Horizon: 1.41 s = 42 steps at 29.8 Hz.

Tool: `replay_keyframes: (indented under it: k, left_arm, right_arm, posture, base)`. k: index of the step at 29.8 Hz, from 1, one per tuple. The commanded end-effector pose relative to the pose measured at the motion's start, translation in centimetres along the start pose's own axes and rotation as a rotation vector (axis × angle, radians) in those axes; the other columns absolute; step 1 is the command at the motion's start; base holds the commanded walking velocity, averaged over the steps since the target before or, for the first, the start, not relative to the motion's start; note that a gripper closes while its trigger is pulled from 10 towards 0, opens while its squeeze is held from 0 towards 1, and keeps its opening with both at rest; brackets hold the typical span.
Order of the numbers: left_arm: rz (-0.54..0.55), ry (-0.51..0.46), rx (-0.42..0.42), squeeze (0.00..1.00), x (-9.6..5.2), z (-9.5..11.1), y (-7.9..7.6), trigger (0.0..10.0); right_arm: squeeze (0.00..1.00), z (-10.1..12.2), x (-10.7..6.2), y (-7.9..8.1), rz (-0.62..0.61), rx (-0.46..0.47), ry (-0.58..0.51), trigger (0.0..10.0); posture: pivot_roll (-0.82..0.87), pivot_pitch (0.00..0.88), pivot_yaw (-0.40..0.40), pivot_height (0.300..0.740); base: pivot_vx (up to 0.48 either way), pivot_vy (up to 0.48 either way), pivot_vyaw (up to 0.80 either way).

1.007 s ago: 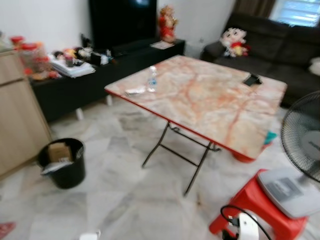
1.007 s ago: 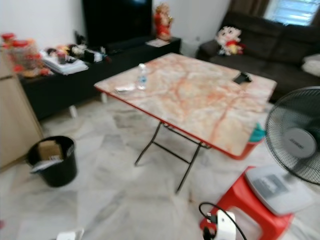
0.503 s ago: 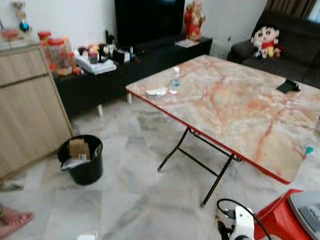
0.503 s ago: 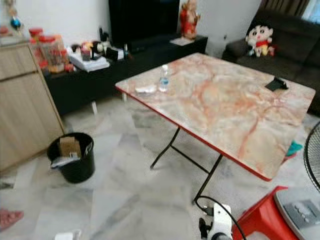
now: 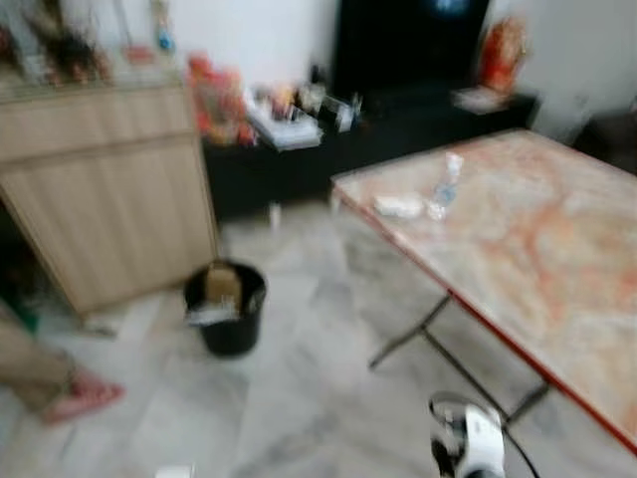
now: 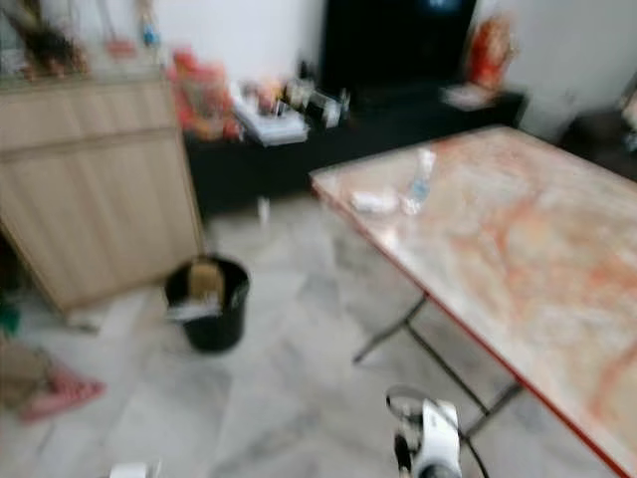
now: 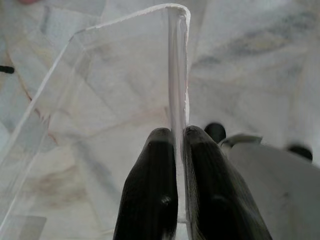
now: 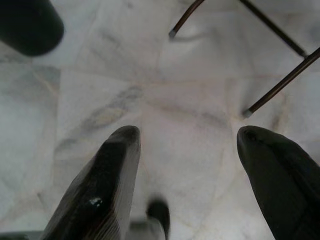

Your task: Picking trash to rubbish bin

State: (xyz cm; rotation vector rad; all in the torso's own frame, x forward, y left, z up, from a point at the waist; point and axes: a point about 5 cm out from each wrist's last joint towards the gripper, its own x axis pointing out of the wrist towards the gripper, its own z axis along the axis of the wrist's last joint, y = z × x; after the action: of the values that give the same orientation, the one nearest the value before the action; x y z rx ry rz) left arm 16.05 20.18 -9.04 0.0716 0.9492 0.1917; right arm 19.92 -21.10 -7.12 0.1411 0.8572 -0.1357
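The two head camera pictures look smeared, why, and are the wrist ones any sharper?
Both eye views carry motion blur: the bin and table are soft. The left wrist view is crisp on the left pincer gripping a clear container; the right wrist view shows the open right pincer fairly sharp.

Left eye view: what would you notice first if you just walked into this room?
Probably the big marble-patterned folding table on the right, with a small water bottle and a white scrap near its corner. Next, the black rubbish bin on the floor beside the wooden cabinet, already holding some trash. Up close, the left hand pinches a clear plastic container.
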Motion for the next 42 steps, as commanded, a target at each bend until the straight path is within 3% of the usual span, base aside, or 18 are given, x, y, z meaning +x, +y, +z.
replay_keyframes:
  k: [1, 9, 42]
  left_arm:
    - [-0.018, 0.002, 0.002, 0.00, -0.05, -0.09, -0.71, 10.0]
    - [-0.018, -0.003, 0.002, 0.00, -0.01, 0.10, -0.65, 10.0]
    - [-0.022, -0.014, -0.002, 0.00, 0.10, 0.59, -0.81, 10.0]
  right_arm:
    - [0.00, 0.04, -0.15, -1.04, -0.028, -0.005, 0.005, 10.0]
    - [0.00, 0.12, -0.11, -0.96, -0.025, -0.002, 0.004, 10.0]
    - [0.00, 0.33, -0.02, -0.71, -0.017, 0.024, -0.001, 10.0]
  posture:
    - [-0.01, 0.008, -0.084, 0.740]
    - [0.00, 0.012, -0.083, 0.740]
    - [0.00, 0.000, -0.085, 0.740]
  base:
    - [0.289, 0.000, 0.80]
    - [0.335, 0.000, 0.75]
    - [0.294, 0.000, 0.00]
